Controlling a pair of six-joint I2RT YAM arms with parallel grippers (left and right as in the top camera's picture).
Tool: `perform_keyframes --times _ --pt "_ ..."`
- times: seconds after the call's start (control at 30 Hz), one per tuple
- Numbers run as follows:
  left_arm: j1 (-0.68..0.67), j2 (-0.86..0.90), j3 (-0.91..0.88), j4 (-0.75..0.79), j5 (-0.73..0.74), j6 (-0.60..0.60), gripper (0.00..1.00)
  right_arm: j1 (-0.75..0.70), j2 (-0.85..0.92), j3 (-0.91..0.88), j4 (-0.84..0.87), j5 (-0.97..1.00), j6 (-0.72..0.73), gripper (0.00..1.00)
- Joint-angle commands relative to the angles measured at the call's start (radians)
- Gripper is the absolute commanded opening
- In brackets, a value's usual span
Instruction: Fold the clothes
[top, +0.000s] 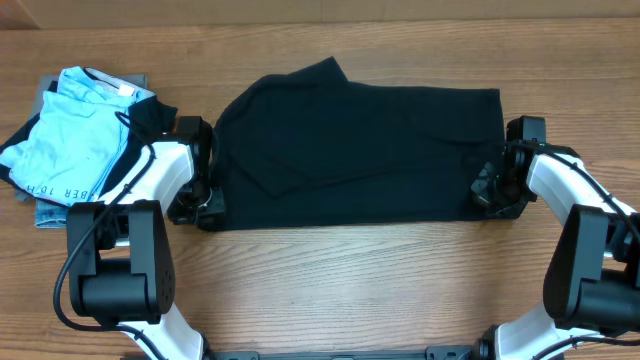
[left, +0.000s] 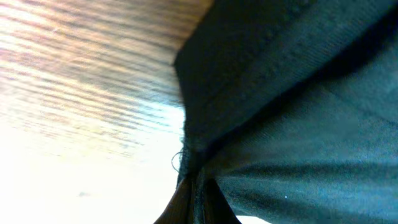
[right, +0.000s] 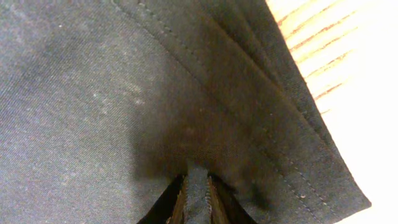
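From overhead, the black T-shirt (top: 360, 150) lies mid-table as a wide band, apparently folded once, so further folds remain. The left gripper (top: 205, 205) and right gripper (top: 490, 190) sit at its near corners, with bare table (top: 330, 270) in front and a light blue garment (top: 70, 130) off left. The left wrist view shows those jaws closed on the shirt's edge beside open wood, and the dim right wrist view seems to show its jaws still part open on the fabric just inside the hem.
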Motion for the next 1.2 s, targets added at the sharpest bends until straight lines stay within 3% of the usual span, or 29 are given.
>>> perform_keyframes --times 0.0,0.33,0.63,0.87,0.9,0.93,1.0,1.03,1.17 --pt "0.014 0.013 -0.012 -0.023 -0.129 -0.056 0.04 -0.010 0.064 -0.062 -0.034 0.078 0.005 0.15" --pt "0.014 0.013 -0.012 -0.166 -0.127 -0.174 0.04 -0.011 0.064 -0.062 -0.117 0.080 0.058 0.15" --pt "0.014 0.013 -0.012 -0.274 -0.090 -0.196 0.04 -0.011 0.064 -0.062 -0.201 0.090 0.100 0.14" --pt "0.014 0.012 -0.012 -0.298 -0.087 -0.204 0.04 -0.011 0.063 -0.022 -0.267 0.108 0.100 0.07" --pt "0.014 0.012 -0.012 -0.298 -0.087 -0.204 0.08 -0.011 0.063 0.003 -0.293 0.108 0.100 0.06" --pt "0.014 0.012 -0.011 -0.297 -0.087 -0.204 0.18 -0.011 0.063 0.027 -0.313 0.108 0.100 0.06" --pt "0.014 0.012 -0.005 -0.296 -0.087 -0.204 0.61 -0.011 0.063 0.086 -0.351 0.103 0.100 0.09" --pt "0.014 0.012 0.003 -0.297 -0.087 -0.204 0.73 -0.011 0.063 0.115 -0.369 0.101 0.100 0.11" --pt "0.014 0.012 0.084 -0.341 -0.088 -0.204 0.75 -0.011 0.063 0.244 -0.425 0.072 0.080 0.28"
